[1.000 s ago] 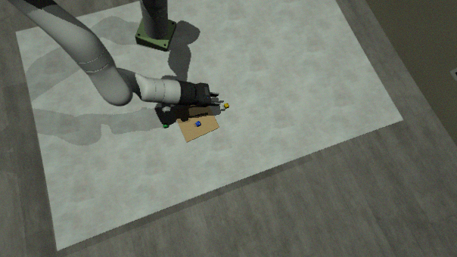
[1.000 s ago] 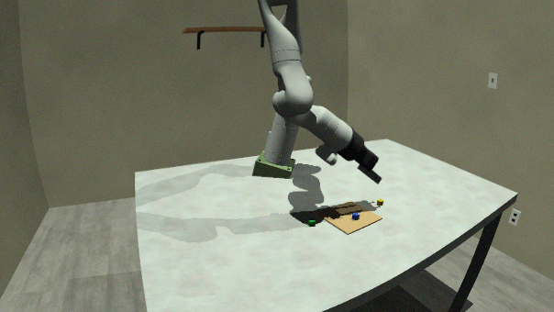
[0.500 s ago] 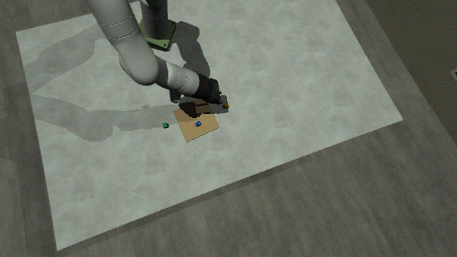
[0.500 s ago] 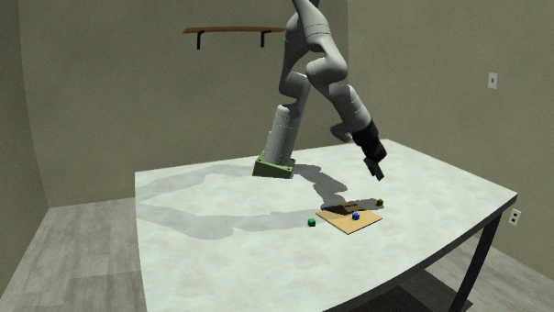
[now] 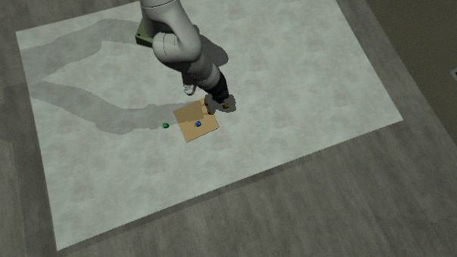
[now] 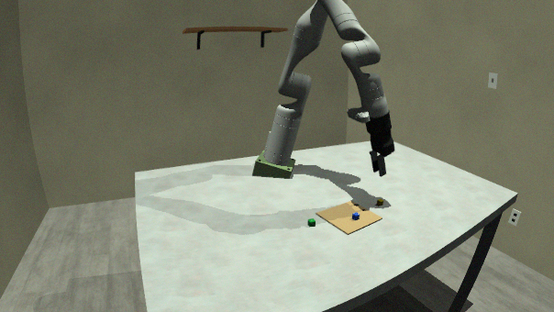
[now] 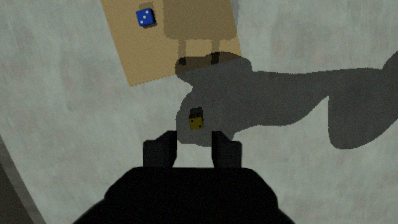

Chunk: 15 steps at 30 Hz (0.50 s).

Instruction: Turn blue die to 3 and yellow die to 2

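The hand (image 6: 379,166) hung partly open and empty above the yellow die (image 7: 196,122), which sat off the mat (image 7: 150,60), just beside its corner toward the surface's far right edge. The blue die (image 7: 145,17) lay on the mat, apparently showing 3. Descending straight, centring the die between the fingers, should give a square grip for re-orienting it to 2.

Grey jointed arm (image 6: 293,83), black gripper (image 6: 379,168), green base (image 6: 262,170).

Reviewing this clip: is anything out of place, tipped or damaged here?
Only the yellow die is out of place: it lies on the bare table just off the mat, while the blue die lies flat on the mat. The green die lies off the mat too. The open gripper hangs empty above the yellow die. Nothing looks damaged.
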Available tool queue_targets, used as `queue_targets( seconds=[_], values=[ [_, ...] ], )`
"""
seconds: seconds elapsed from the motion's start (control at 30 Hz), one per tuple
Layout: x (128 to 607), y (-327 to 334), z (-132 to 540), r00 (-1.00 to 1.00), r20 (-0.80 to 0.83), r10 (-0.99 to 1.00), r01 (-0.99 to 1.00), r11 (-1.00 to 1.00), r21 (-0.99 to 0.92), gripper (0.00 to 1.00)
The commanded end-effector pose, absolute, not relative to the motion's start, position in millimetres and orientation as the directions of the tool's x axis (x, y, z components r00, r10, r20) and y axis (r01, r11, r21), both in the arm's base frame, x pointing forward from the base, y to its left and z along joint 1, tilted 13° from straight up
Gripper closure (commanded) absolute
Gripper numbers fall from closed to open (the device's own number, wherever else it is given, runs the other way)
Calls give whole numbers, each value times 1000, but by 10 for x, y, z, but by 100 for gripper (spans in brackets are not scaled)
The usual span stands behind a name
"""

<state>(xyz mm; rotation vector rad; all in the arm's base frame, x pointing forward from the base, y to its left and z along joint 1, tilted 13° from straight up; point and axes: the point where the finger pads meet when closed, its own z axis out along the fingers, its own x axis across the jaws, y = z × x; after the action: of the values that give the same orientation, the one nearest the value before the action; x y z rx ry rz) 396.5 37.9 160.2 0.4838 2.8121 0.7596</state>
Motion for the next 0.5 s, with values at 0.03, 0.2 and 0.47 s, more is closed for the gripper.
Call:
queue_targets(
  seconds=[0.03,0.2,0.47],
  values=[
    [4010,555,1723,-937,-109,333,251,854,457,36],
    [4006,589,1746,-938,-103,330,267,881,391,36],
    [4023,614,1792,-937,-108,333,284,903,321,36]
  ],
)
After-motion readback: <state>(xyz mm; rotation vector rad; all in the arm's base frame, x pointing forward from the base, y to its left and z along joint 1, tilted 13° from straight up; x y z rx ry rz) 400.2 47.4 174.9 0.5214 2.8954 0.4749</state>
